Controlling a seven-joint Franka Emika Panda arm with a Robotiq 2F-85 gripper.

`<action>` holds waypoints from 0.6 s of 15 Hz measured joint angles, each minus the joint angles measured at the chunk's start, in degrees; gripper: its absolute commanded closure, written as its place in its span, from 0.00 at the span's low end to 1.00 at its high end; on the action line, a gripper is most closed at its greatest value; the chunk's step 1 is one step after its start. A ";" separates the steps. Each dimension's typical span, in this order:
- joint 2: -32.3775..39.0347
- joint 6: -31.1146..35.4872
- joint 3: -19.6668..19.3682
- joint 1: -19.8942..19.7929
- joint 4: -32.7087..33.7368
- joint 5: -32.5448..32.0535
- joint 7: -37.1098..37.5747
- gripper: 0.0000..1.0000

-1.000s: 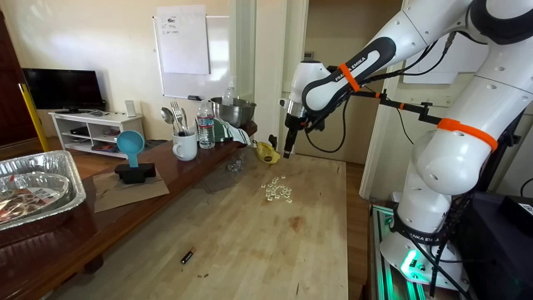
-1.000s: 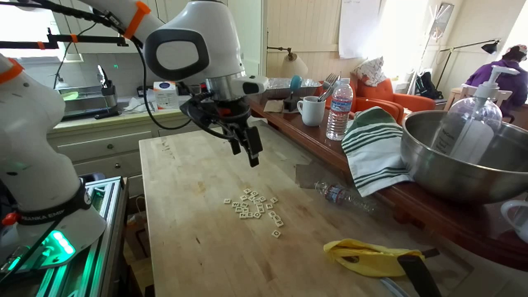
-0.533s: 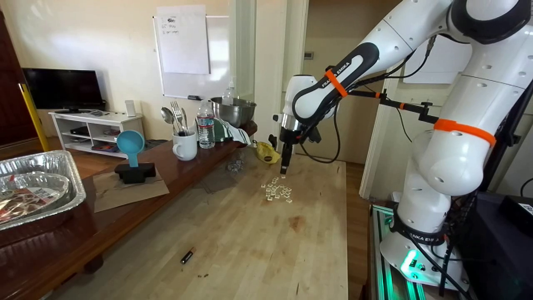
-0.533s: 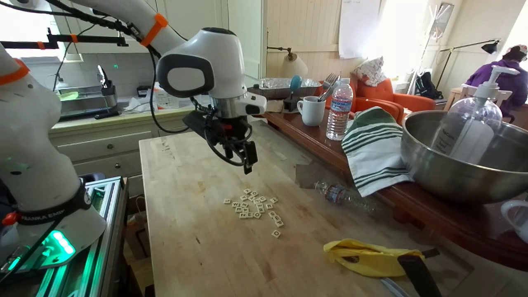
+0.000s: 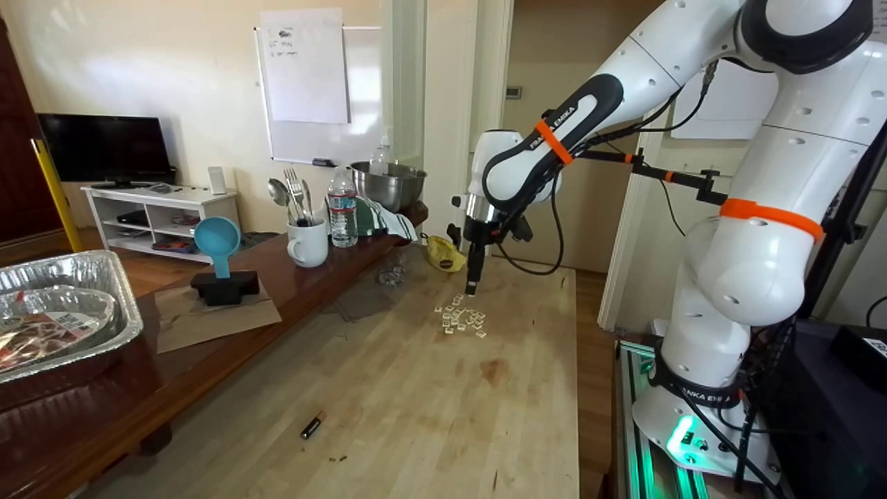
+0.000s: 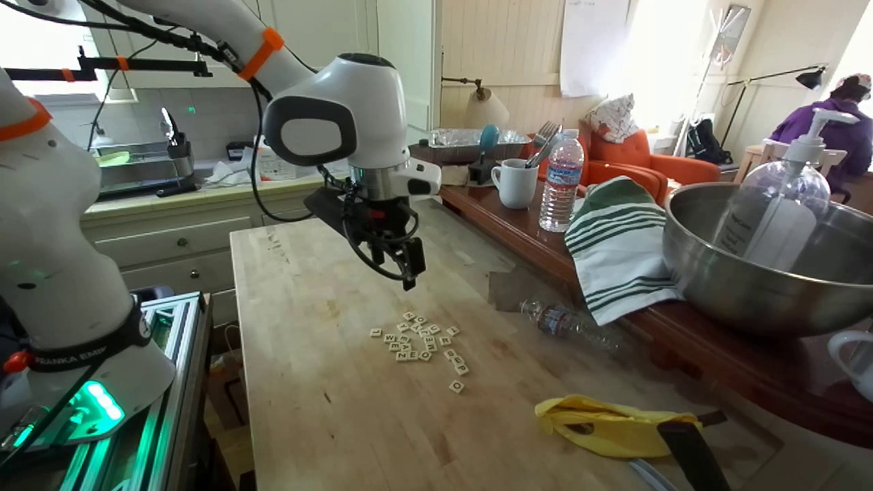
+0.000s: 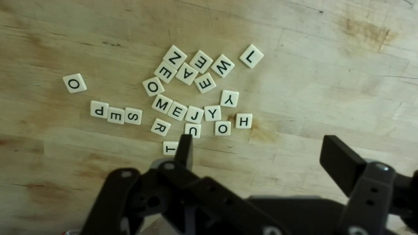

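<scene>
Several cream letter tiles lie face up in a loose cluster on the wooden table, seen in the wrist view and in both exterior views. The O tile [image 7: 74,83] lies apart at one end; it also shows in an exterior view [image 6: 457,387]. The L tile [image 7: 251,56] and H tile [image 7: 244,121] lie at the other end. My gripper [image 7: 261,148] is open and empty, its black fingers wide apart. It hangs above the table beside the cluster, pointing down, in both exterior views [image 5: 472,283] [image 6: 412,269]. One finger partly covers the T tile [image 7: 169,148] and U tile [image 7: 192,130].
A yellow bag [image 6: 607,426] and a clear bottle on its side [image 6: 556,320] lie on the table [image 5: 416,416]. A battery [image 5: 313,425] lies near one end. A raised dark shelf alongside holds a mug [image 5: 308,242], water bottle [image 5: 342,211], steel bowl [image 6: 750,293] and foil tray [image 5: 128,312].
The arm has come down toward the table and the gripper has turned to point more straight down. Most of this came in the first half second. The tiles have not moved.
</scene>
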 measured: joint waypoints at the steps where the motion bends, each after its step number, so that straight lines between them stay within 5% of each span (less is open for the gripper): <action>1: 0.70 0.00 0.35 0.00 0.00 -0.04 0.22 0.34; 9: 10.61 5.85 3.18 -0.09 1.56 0.40 0.68 0.95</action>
